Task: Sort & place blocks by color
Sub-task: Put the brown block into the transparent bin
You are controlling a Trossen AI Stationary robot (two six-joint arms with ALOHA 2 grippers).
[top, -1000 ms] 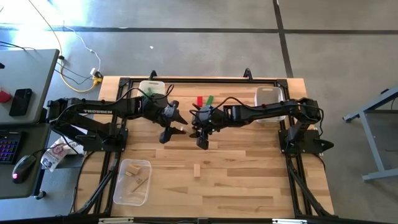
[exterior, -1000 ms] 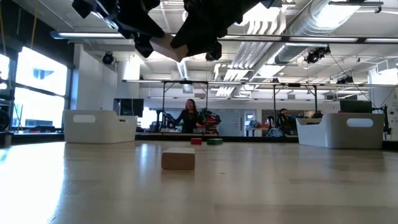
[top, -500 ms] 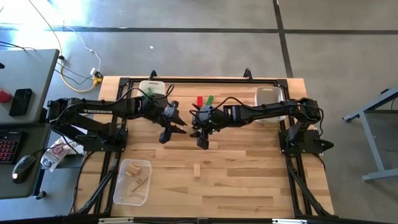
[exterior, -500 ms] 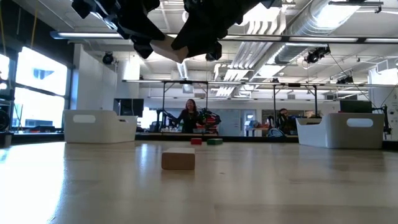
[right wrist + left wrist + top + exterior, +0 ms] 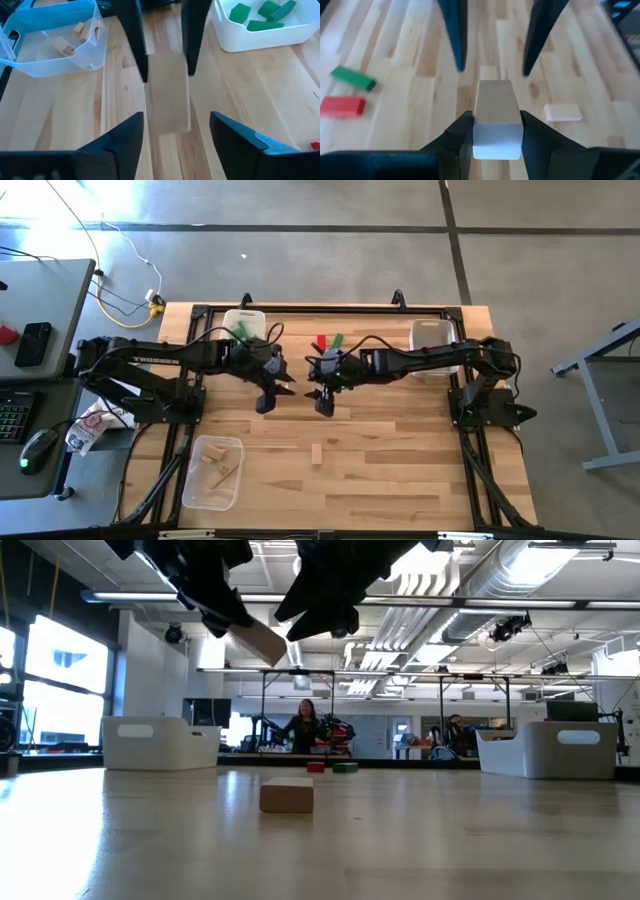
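My left gripper (image 5: 278,388) hangs above the table's middle, shut on a natural wood block (image 5: 496,107) that also shows high up in the low view (image 5: 262,640). My right gripper (image 5: 324,400) faces it from the table's right, open, with its fingers (image 5: 459,40) standing just beyond the block's free end. Another natural block (image 5: 317,453) lies flat on the table nearer the near edge. A red block (image 5: 321,342) and a green block (image 5: 336,340) lie side by side farther back. My left gripper pinches the wood block between its two fingers, which sit on the long sides near one end (image 5: 475,135). The fingers come slanting down from the table's left, about midway between level and straight down, and lie along the block. The block juts out ahead of them, lifted clear and tilted down at its free end (image 5: 275,648).
A clear bin (image 5: 212,470) with natural blocks sits at the near left. A white bin (image 5: 260,22) with green blocks is at the far left and another white bin (image 5: 432,340) at the far right. Bare wood lies between the grippers and the near edge.
My left gripper has drawn back a little toward the table's left, taking the wood block with it. The block, which was up between both grippers, now stands apart from my right gripper and tilts down more.
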